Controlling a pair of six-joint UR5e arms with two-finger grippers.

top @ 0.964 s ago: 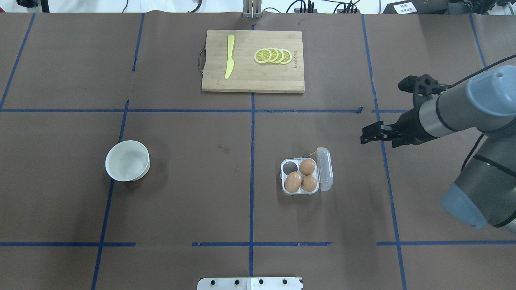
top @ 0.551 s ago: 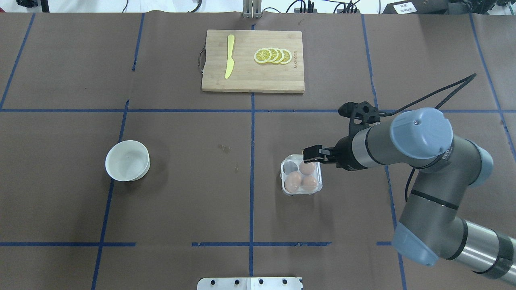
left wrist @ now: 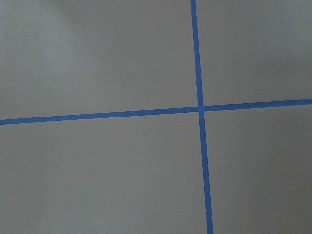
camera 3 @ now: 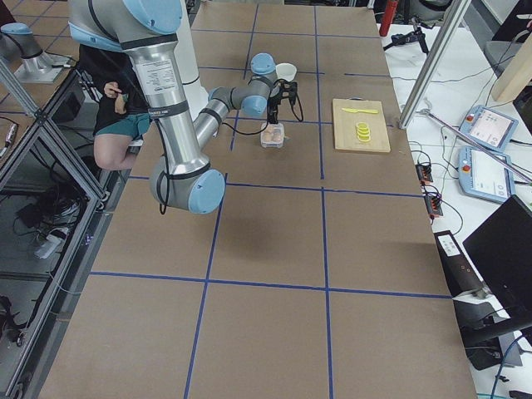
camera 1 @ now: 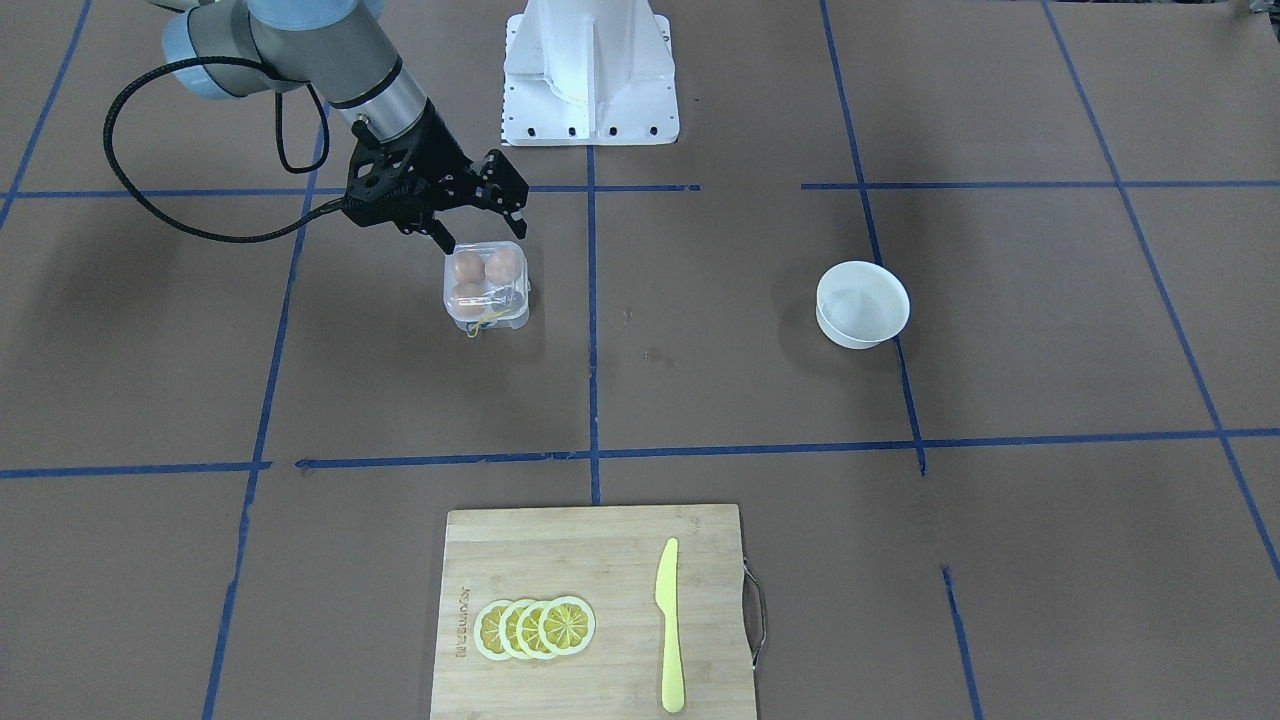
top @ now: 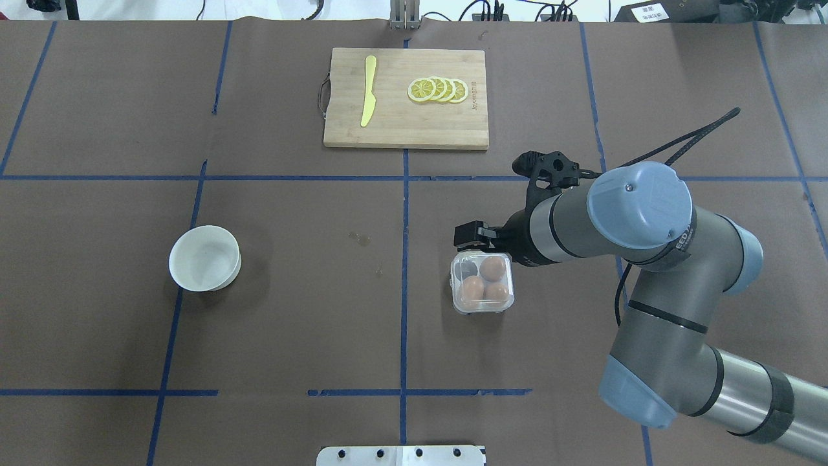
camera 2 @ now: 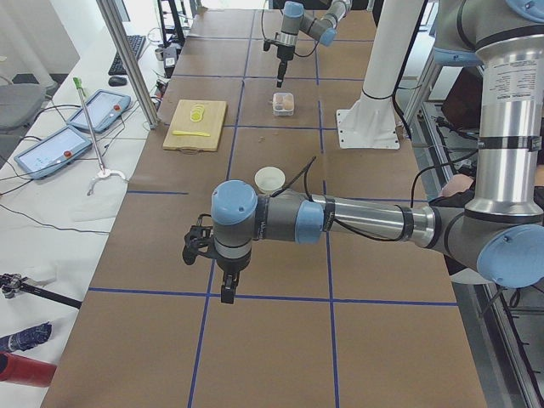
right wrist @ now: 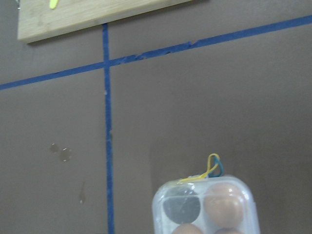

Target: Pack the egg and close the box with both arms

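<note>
The clear egg box sits right of the table's middle, its lid down over the cells. Three orange-brown eggs lie in it; one egg is at the far right. The far-left cell is empty. The box also shows in the front view and the right wrist view, with yellow string at its far edge. My right gripper is open and empty, just above the box's far edge, also seen overhead. My left gripper hangs over bare table far from the box; I cannot tell if it is open.
A round white bowl stands on the left half. A bamboo cutting board with a yellow knife and lemon slices lies at the far middle. The white pedestal is at the robot's side.
My right arm swept in from the right toward the box. The lid went from lying open on the box's right to lying over the eggs. The gripper moved on leftward along the box's far edge.
</note>
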